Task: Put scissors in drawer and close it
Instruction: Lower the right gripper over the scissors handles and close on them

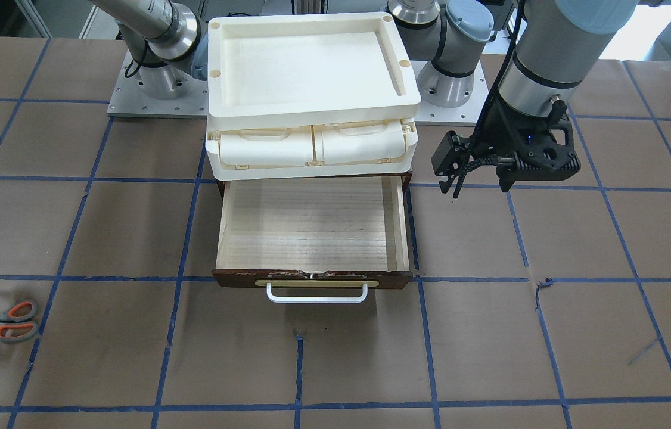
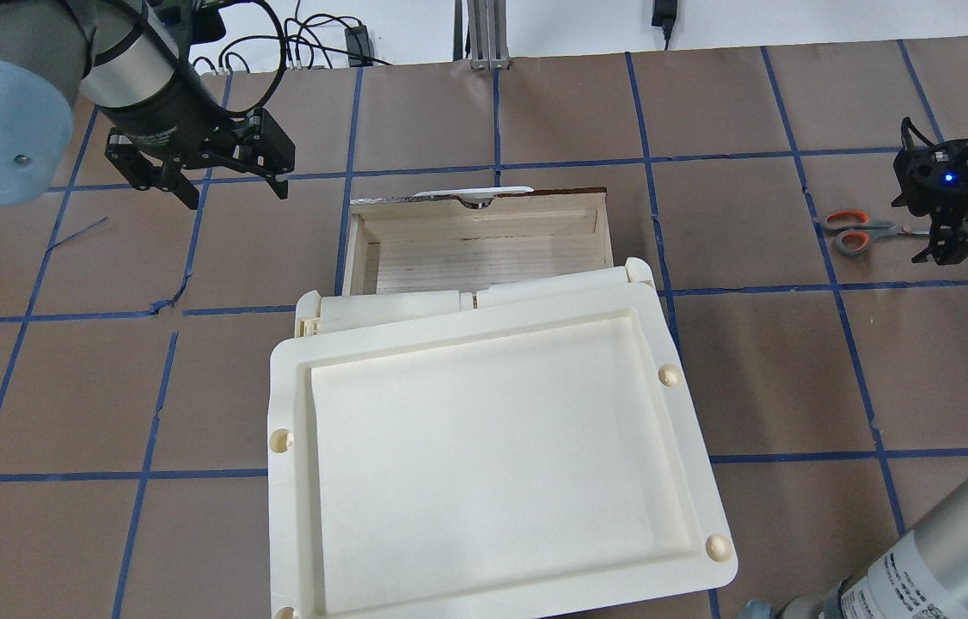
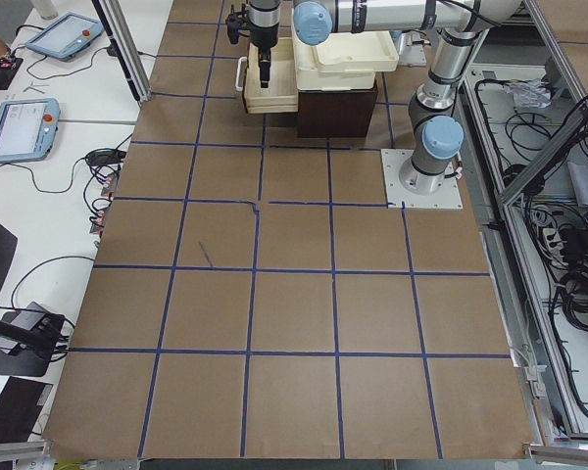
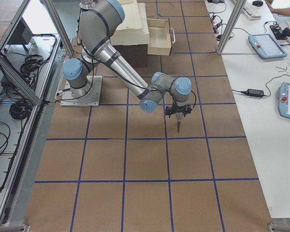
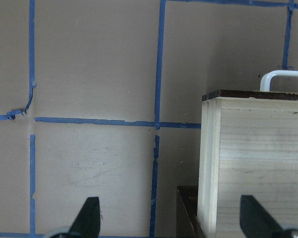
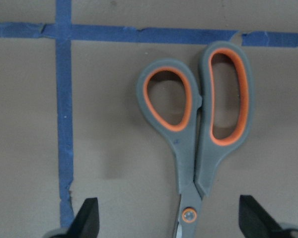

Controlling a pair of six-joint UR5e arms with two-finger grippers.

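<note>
The right gripper (image 6: 171, 220) is hanging wide open astride the scissors (image 6: 188, 158), seemingly not touching them; the left gripper (image 5: 171, 210) is hovering open and empty beside the pulled-out drawer (image 1: 402, 220).

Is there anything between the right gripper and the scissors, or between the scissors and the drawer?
Nothing visible. The right gripper hangs open right above the scissors; no object shows on the way from them to the open drawer.
</note>
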